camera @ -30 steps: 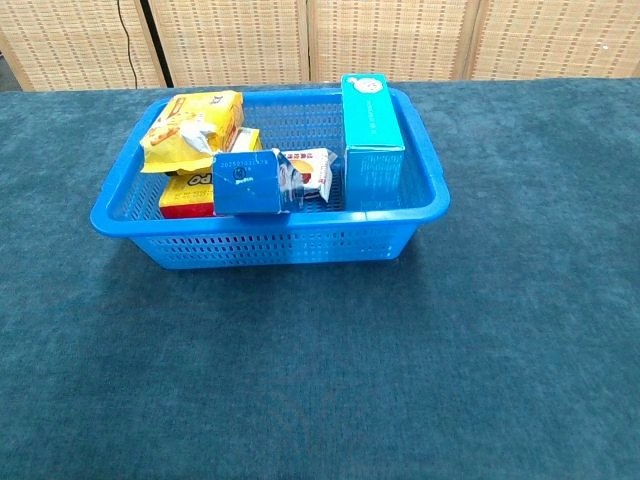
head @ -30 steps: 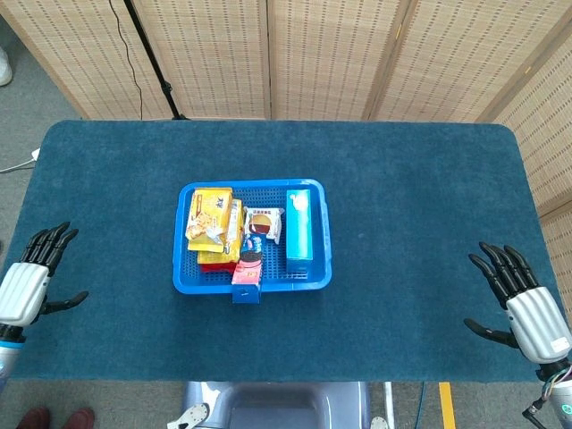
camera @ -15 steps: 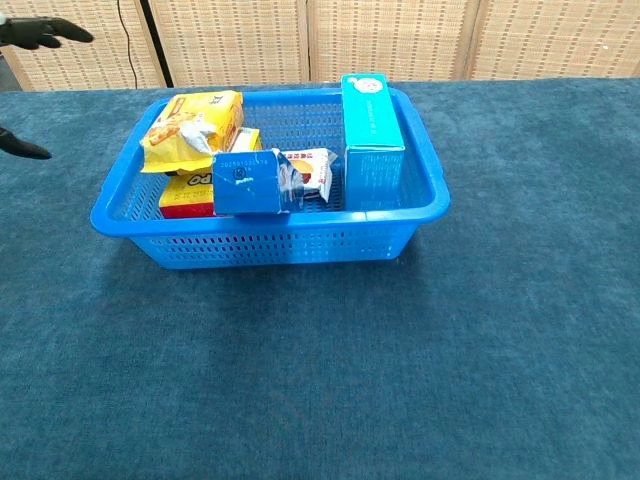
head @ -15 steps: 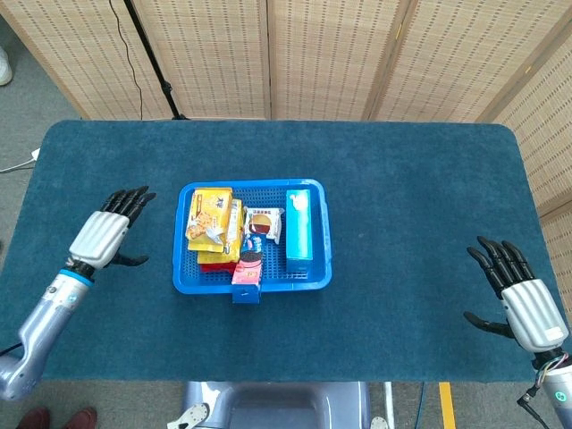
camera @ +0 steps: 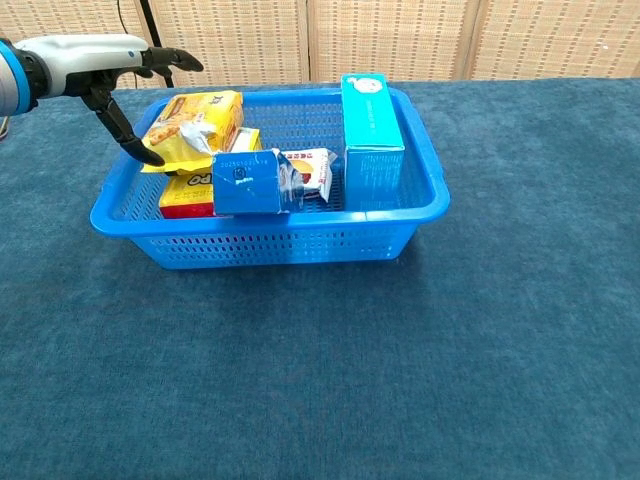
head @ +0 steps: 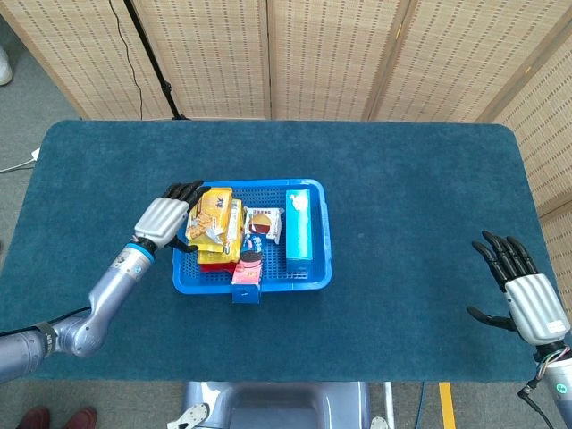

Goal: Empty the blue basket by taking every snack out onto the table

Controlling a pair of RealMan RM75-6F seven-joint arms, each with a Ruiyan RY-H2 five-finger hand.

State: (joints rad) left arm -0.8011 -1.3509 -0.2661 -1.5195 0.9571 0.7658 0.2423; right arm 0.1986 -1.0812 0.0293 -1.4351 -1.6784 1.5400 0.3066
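The blue basket (head: pixel 318 232) (camera: pixel 420 210) sits mid-table with several snacks in it. A yellow snack bag (head: pixel 211 214) (camera: pixel 193 122) lies at its left end on a yellow-red pack (camera: pixel 183 193). A small blue pack (camera: pixel 248 183), a white wrapped snack (head: pixel 264 223) (camera: pixel 318 172) and an upright light-blue box (head: pixel 299 223) (camera: pixel 371 132) fill the rest. My left hand (head: pixel 164 219) (camera: pixel 95 58) hovers over the basket's left rim beside the yellow bag, fingers apart, holding nothing. My right hand (head: pixel 525 298) is open at the table's right front edge.
Dark blue cloth covers the table (head: pixel 411 197) (camera: pixel 400 380). Woven screens (head: pixel 340 54) stand behind it. A black stand leg (head: pixel 147 54) rises at the back left.
My left hand has swung in from the table's left front to the basket's left rim. The right hand has barely shifted. The snacks lie as before.
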